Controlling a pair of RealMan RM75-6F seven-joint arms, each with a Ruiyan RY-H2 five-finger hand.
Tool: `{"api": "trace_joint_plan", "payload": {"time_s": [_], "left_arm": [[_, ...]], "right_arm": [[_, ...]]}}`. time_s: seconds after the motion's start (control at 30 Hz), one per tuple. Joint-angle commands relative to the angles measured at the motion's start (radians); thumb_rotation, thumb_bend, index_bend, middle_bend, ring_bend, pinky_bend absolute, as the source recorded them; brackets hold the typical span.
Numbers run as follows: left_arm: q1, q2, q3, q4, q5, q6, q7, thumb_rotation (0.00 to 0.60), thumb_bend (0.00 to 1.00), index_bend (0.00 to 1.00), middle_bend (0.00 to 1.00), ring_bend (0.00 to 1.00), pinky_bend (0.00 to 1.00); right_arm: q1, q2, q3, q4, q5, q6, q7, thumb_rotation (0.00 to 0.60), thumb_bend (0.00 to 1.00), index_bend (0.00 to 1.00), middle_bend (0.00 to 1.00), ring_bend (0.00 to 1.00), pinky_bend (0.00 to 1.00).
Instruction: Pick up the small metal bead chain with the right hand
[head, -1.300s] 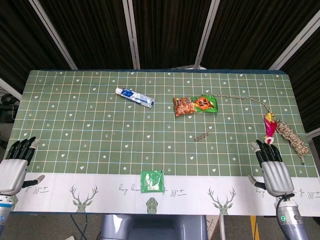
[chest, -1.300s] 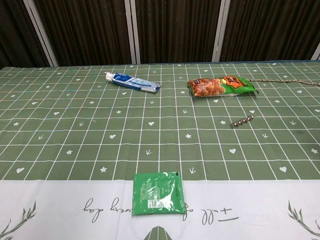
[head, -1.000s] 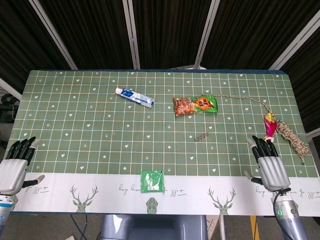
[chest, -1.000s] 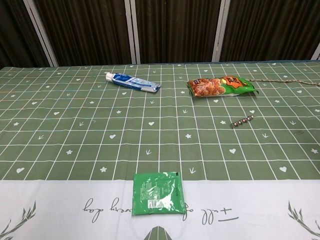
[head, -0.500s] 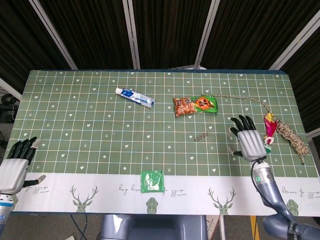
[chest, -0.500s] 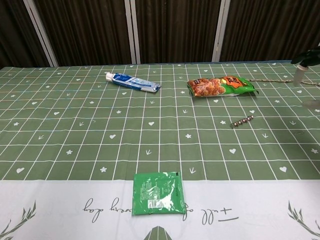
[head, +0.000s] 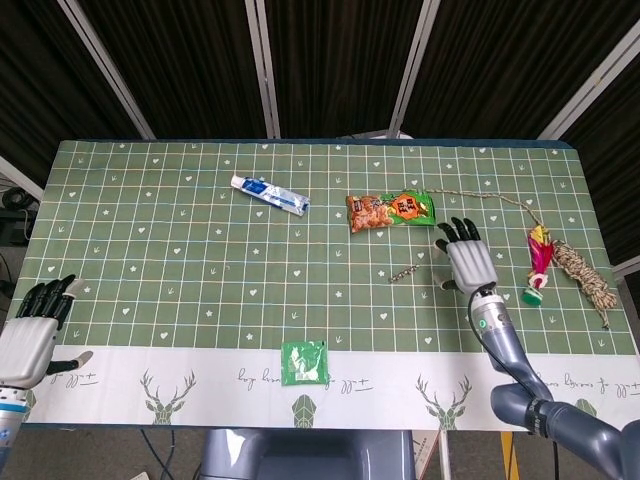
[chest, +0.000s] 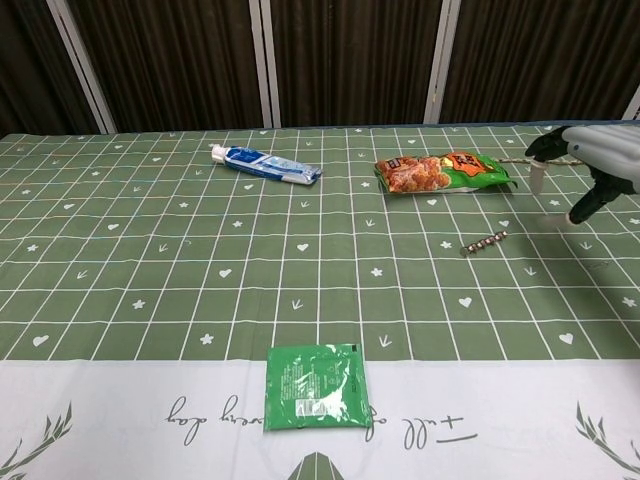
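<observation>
We hold our right hand (head: 468, 262), fingers spread and empty, above the worktop (head: 150, 250) just at three o'clock of the small metal bead chain (head: 405, 271), itself lying below the snack packet (head: 391, 210).

Bare table (head: 330, 290) is seen all around the bead chain (head: 404, 271). The snack bag (head: 391, 211) lies beyond it, apart. The right hand (head: 468, 263), fingers spread, is held just right of the chain, with open cloth between.
</observation>
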Motion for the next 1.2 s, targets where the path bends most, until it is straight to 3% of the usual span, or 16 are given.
{"api": "trace_joint_plan", "payload": {"time_s": [0.03, 0.6, 1.0, 1.2], "left_arm": [[-0.001, 0.0, 0.0, -0.001, -0.002, -0.002, 0.0, 0.6, 0.05, 0.0, 0.0, 0.0, 0.0], [-0.004, 0.005, -0.003, -0.01, -0.019, -0.015, -0.009, 0.6, 0.05, 0.0, 0.0, 0.0, 0.0], [-0.006, 0.007, -0.003, -0.017, -0.028, -0.022, -0.012, 0.6, 0.05, 0.0, 0.0, 0.0, 0.0], [-0.007, 0.008, -0.004, -0.021, -0.031, -0.024, -0.012, 0.6, 0.05, 0.0, 0.0, 0.0, 0.0]], "right_arm": [[0.038, -0.062, -0.003, 0.084, -0.002, -0.035, 0.046, 0.6, 0.16, 0.46, 0.13, 0.0, 0.0], [0.097, -0.178, -0.018, 0.286, -0.021, -0.078, 0.125, 0.6, 0.18, 0.52, 0.14, 0.0, 0.0], [0.105, -0.184, -0.032, 0.317, -0.025, -0.1, 0.125, 0.6, 0.18, 0.48, 0.14, 0.0, 0.0], [0.107, -0.183, -0.041, 0.311, -0.026, -0.114, 0.118, 0.6, 0.25, 0.46, 0.14, 0.0, 0.0]]}}
